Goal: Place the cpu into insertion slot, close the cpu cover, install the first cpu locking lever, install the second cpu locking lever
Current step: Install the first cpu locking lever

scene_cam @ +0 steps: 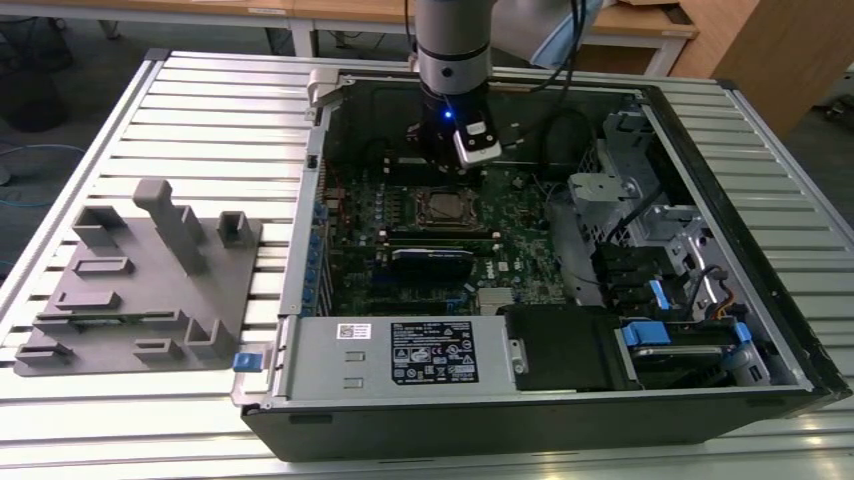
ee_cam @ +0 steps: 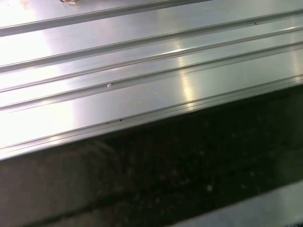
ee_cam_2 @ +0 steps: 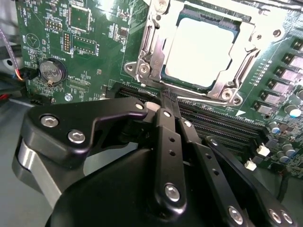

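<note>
In the second wrist view the cpu [ee_cam_2: 201, 49] lies flat in the insertion slot, its pale silver top showing through the window of the cpu cover [ee_cam_2: 146, 53]. The cover's metal frame lies down around the chip. A thin metal lever bar [ee_cam_2: 199, 96] runs along the socket edge nearest my fingertips. My gripper [ee_cam_2: 166, 97] has its black fingers [ee_cam_2: 165, 137] drawn together with nothing between them, the tip just short of the socket's edge. In the exterior view the gripper [scene_cam: 451, 165] hangs inside the open computer case, just behind the insertion slot [scene_cam: 447, 207].
Long black slots [ee_cam_2: 213, 120] and a coin battery [ee_cam_2: 51, 71] lie beside the socket. A black card [scene_cam: 430, 262], power supply [scene_cam: 400, 350] and drive cages [scene_cam: 667, 250] crowd the case. A grey fixture [scene_cam: 147, 280] stands on the slatted metal table [ee_cam: 142, 71].
</note>
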`<state>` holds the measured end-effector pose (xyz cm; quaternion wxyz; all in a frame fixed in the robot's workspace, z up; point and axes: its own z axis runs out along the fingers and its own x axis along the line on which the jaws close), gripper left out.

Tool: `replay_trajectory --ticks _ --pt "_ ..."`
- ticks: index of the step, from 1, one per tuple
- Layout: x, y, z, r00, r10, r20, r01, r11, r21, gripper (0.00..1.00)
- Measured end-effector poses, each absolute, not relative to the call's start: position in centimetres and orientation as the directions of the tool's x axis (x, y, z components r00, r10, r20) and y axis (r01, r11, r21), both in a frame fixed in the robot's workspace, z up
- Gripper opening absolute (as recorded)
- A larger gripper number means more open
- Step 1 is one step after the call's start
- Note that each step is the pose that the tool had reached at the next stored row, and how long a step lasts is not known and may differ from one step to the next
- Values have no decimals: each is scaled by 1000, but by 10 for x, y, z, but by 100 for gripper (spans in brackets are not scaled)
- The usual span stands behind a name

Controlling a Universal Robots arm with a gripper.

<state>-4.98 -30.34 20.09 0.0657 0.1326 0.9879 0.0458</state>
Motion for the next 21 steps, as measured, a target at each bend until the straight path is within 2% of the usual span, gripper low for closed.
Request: replay_trajectory --ticks 15,21 --pt "-50 -295 200 -954 272 -126 260 960 103 11" --pt "-50 -295 200 -954 269 -134 260 962 82 11"
